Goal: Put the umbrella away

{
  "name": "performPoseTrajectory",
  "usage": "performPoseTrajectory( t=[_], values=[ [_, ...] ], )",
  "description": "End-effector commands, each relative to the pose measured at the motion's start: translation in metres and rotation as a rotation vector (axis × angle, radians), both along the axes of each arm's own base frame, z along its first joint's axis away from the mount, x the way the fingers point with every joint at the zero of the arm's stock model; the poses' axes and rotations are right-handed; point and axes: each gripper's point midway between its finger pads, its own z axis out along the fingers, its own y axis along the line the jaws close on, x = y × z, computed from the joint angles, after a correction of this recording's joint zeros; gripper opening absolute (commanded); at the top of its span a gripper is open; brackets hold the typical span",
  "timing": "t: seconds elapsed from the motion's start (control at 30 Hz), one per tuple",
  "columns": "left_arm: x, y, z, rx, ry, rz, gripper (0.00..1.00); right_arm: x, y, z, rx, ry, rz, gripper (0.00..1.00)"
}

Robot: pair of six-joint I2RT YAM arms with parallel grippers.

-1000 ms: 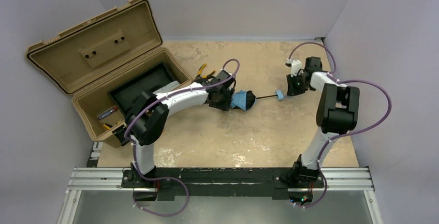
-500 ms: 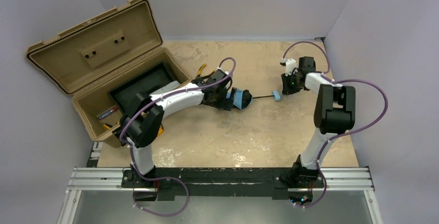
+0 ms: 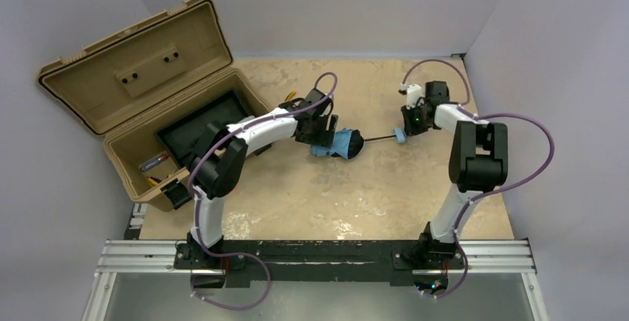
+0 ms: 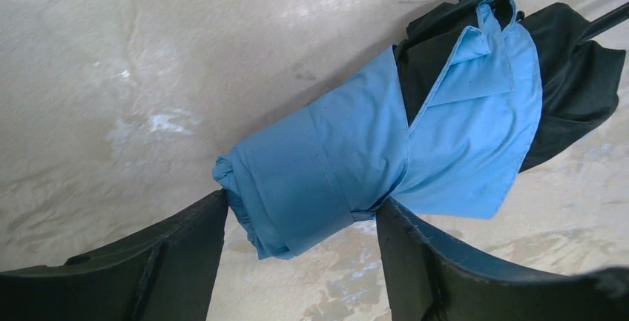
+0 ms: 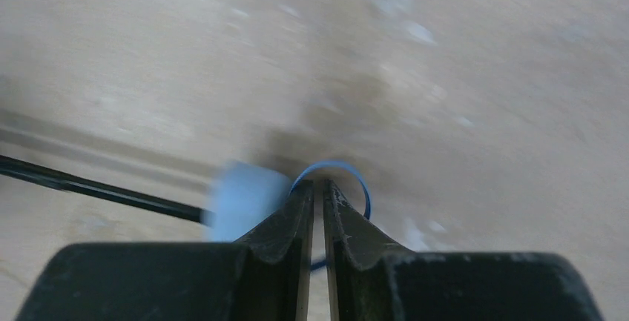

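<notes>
The left fingers [image 4: 178,262] are closing on one end of the umbrella [image 4: 326,173] bundle crosswise to its long axis. The umbrella is lying on the bench [image 4: 148,54], its shaft [image 5: 89,185] running rightward to where the right fingers [image 5: 282,239] are clenching on the wrist loop [image 5: 330,162]. The left arm is sitting nearer the open case [image 3: 122,165].

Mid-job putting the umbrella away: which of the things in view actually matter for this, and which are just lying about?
For the job:
- umbrella, a blue bundle with its handle stretched out to the right
- open tan toolbox, probably where it goes

Lying about:
- yellow-handled pliers just outside the toolbox
- black tray inside the toolbox
</notes>
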Motion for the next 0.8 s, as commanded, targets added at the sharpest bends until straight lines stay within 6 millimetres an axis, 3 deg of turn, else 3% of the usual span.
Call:
performPoseTrajectory(
  t=[0.0,0.03,0.1,0.2,0.23,0.3,0.4,0.47,0.57,0.67,0.73,0.77],
  values=[
    [-0.003,-0.035,-0.008,-0.127,0.079,-0.079,0.66,-0.022,0.108,0.002,0.099,0.048,0.225,0.09],
    [-0.005,-0.040,-0.011,-0.143,0.094,-0.088,0.64,-0.027,0.132,0.004,0.129,0.059,0.273,0.09],
    [-0.007,-0.043,-0.014,-0.162,0.112,-0.089,0.62,-0.038,0.164,0.006,0.184,0.095,0.331,0.09],
    [-0.008,-0.043,-0.013,-0.175,0.109,-0.080,0.61,-0.046,0.169,0.002,0.209,0.119,0.330,0.09],
    [-0.006,-0.045,-0.004,-0.192,0.086,-0.078,0.62,-0.040,0.138,0.000,0.180,0.090,0.264,0.10],
    [-0.003,-0.045,0.008,-0.200,0.063,-0.079,0.64,-0.027,0.105,0.014,0.123,0.041,0.221,0.12],
    [0.001,-0.045,0.039,-0.227,-0.007,-0.100,0.68,-0.004,0.056,0.074,0.057,-0.122,0.232,0.22],
    [0.004,-0.045,0.066,-0.246,-0.062,-0.112,0.71,-0.004,0.044,0.114,0.021,-0.214,0.343,0.35],
    [0.005,-0.042,0.106,-0.275,-0.144,-0.127,0.72,-0.020,0.059,0.165,-0.003,-0.373,0.584,0.57],
    [0.002,-0.034,0.148,-0.308,-0.235,-0.136,0.73,-0.064,0.099,0.187,0.056,-0.577,0.956,0.96],
    [-0.004,-0.024,0.174,-0.321,-0.303,-0.146,0.74,-0.095,0.121,0.179,0.042,-0.706,1.204,0.99],
    [-0.008,-0.018,0.185,-0.326,-0.339,-0.147,0.74,-0.099,0.134,0.175,0.014,-0.749,1.287,0.99]
  ],
)
